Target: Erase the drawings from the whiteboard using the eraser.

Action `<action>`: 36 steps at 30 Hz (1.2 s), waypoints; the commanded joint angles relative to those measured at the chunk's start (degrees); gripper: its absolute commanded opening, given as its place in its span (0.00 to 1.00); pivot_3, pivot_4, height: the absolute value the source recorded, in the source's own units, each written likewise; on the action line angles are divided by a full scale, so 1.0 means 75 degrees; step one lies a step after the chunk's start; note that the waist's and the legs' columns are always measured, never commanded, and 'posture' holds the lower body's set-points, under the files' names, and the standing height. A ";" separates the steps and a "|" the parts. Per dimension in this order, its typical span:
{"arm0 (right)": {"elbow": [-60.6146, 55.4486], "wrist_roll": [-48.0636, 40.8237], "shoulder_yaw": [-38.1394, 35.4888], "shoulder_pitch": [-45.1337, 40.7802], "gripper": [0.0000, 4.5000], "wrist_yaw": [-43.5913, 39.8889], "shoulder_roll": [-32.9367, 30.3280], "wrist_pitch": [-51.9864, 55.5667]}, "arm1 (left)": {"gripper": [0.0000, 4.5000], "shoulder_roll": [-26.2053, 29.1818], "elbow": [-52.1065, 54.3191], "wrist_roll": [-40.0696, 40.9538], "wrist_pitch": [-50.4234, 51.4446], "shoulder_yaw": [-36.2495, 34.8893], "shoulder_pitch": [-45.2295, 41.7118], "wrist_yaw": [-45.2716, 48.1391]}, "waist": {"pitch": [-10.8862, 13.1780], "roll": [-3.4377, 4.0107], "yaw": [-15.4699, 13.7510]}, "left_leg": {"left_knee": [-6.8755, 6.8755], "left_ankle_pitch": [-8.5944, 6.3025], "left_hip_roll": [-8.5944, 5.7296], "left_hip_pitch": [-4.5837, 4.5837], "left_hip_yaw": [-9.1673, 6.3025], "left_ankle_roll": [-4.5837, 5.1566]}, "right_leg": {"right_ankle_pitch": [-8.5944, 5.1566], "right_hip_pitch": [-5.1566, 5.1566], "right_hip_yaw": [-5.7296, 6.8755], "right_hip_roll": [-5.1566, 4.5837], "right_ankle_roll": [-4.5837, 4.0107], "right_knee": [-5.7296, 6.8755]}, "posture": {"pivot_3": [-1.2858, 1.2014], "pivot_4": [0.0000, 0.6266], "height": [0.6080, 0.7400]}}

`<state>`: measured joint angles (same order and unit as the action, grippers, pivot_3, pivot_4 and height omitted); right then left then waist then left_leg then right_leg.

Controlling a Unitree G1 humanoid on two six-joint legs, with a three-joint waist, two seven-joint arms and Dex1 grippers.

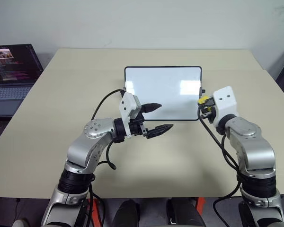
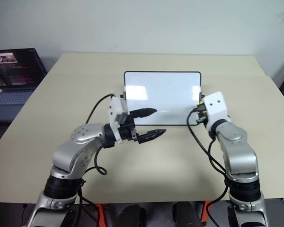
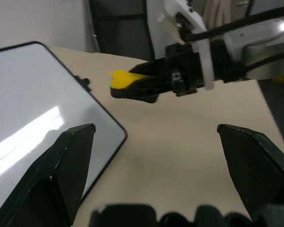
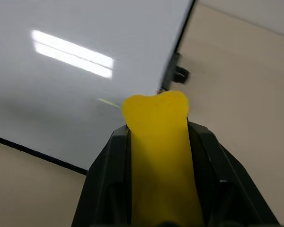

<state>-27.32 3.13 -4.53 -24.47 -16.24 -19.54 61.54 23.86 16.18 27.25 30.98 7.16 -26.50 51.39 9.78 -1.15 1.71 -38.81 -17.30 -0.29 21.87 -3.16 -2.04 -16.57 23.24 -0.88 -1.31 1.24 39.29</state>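
I see one glossy white whiteboard [image 1: 163, 92], thin black frame and rounded corners, standing upright on the matte beige counter [image 1: 52, 118]. My right tool [image 4: 157, 137] is clamped on the single yellow eraser [image 4: 158, 142] off the board's right edge. My left tool [image 1: 159, 117] hangs wide open, empty, in front of the board's lower-left corner.

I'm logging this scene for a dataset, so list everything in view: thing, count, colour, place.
Glossy white rectangular whiteboard: one, white with thin black frame, middle of table, no marks visible.
Small yellow eraser block: one, yellow, clamped in right gripper by the board's right edge.
Beige table: one, beige, under everything.
Open laptop: one, dark, lit screen, far left beside the table.
Left gripper: one, black fingers, open, at board's lower left corner.
Right gripper: one, black fingers, shut on eraser.
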 commanded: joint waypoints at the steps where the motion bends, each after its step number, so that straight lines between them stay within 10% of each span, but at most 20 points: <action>1: -0.0285 -0.0096 -0.0411 0.0120 0.29 0.0261 0.0117 0.0212 | 1.00 0.0170 0.0271 0.0231 0.0088 0.0156 -0.0159 0.0361 | 0.0000 0.0000 0.0003 | 0.0000 0.0000 0.0001 0.0000 0.0000 0.0000 | 0.0000 0.0000 0.0000 0.0002 0.0000 0.0000 | 0.52 0.24 1.00; 36: 0.1058 -0.0501 -0.0972 0.0714 0.29 0.1177 0.0765 -0.0473 | 1.00 0.0724 0.0103 -0.0933 -0.0700 0.0788 -0.0123 0.0617 | 0.0001 0.0004 -0.0001 | 0.0002 -0.0001 -0.0001 -0.0001 0.0008 0.0002 | 0.0000 0.0000 -0.0005 0.0003 0.0000 0.0000 | 0.52 0.24 1.00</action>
<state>-17.39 0.21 -10.37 -19.11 -7.43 -13.11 58.69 29.22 15.20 20.10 26.91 13.34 -26.73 55.76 9.79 -1.12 1.70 -38.79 -17.30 -0.30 21.85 -3.10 -2.02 -16.57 23.24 -0.92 -1.29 1.24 39.29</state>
